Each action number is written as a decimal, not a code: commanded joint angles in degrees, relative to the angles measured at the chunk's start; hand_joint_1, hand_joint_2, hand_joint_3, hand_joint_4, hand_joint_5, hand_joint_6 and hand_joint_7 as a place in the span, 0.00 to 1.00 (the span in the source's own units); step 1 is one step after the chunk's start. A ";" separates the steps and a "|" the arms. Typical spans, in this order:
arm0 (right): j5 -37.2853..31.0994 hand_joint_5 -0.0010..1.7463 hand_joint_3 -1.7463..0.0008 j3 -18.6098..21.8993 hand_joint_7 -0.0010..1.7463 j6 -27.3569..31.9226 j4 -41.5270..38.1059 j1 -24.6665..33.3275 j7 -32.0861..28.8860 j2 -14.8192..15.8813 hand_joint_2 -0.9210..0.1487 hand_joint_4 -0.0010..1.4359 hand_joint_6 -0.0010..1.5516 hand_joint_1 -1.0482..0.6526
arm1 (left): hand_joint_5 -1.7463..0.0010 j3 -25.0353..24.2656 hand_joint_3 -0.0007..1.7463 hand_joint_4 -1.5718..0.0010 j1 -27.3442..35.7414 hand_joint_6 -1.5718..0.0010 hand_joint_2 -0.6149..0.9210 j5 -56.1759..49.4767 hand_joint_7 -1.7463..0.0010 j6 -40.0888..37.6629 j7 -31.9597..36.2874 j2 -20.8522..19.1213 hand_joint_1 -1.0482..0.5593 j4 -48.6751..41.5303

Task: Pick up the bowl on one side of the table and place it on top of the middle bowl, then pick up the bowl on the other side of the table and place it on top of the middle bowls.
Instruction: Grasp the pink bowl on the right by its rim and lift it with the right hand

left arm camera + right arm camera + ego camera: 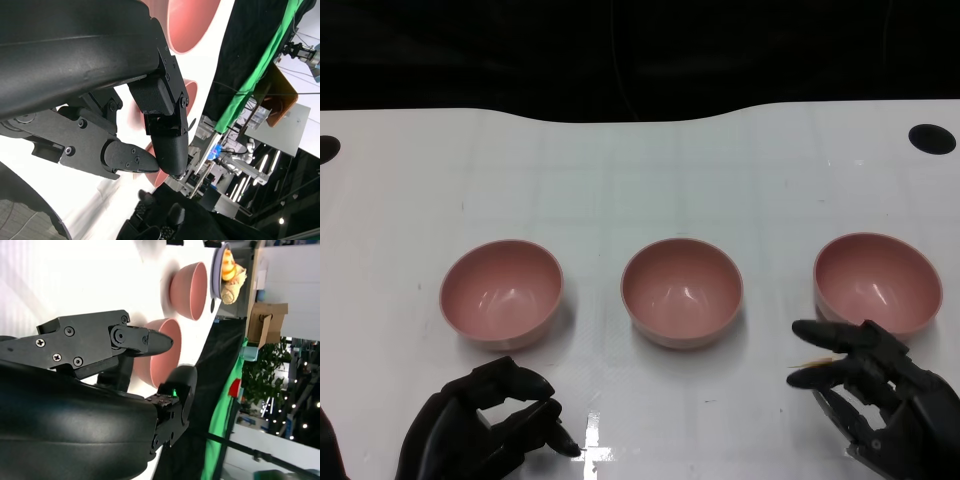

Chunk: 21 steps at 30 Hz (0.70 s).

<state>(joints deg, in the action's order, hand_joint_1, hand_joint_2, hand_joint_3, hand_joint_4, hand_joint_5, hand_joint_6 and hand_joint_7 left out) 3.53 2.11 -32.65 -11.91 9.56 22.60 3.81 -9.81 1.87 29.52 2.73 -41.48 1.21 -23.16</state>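
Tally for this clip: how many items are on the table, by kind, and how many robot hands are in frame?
Pink round bowls: 3, left bowl, middle bowl, right bowl, none stacked
Black many-fingered robot hands: 2, left hand, right hand, neither holding anything
Total: 5

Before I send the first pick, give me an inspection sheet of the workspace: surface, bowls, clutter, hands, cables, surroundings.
Surface: white table, glossy with glare, a black round hole near its far right corner.
Job's things: left bowl, middle bowl and right bowl, all pink, upright, empty, standing apart in a row; none stacked yet.
Clutter: nothing seen on the table.
Hands: left hand near the left bowl, fingers curled in, holding nothing; right hand just short of the right bowl, fingers spread, holding nothing.
Cables: nothing seen on the table.
Surroundings: black backdrop beyond the far edge; wrist views show green cloth and room lights.
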 commanded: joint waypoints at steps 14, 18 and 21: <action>-31.26 0.41 0.91 1.11 0.13 0.10 10.47 -1.54 -23.03 6.07 0.00 0.00 0.06 0.27 | 0.47 -1.10 0.04 0.29 -1.30 0.26 0.99 0.47 0.65 -0.77 -0.15 -0.66 0.41 -0.84; -41.97 0.38 0.95 0.17 0.10 7.63 16.48 -1.49 -28.50 5.85 0.00 0.00 0.08 0.27 | 0.47 -1.21 0.03 0.30 -1.49 0.26 0.98 0.51 0.65 -0.67 -0.23 -0.49 0.41 -1.24; -48.39 0.33 0.98 -1.36 0.08 12.80 18.06 -2.63 -31.23 6.11 0.01 0.00 0.08 0.27 | 0.47 -1.27 0.03 0.29 -1.51 0.26 0.98 0.52 0.65 -0.67 -0.33 -0.45 0.40 -1.31</action>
<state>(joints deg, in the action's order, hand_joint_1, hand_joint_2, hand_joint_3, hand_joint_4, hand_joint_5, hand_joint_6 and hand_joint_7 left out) -42.71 1.35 -21.98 5.13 7.70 -7.25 9.01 -10.66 0.58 29.75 2.14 -41.47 1.23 -24.13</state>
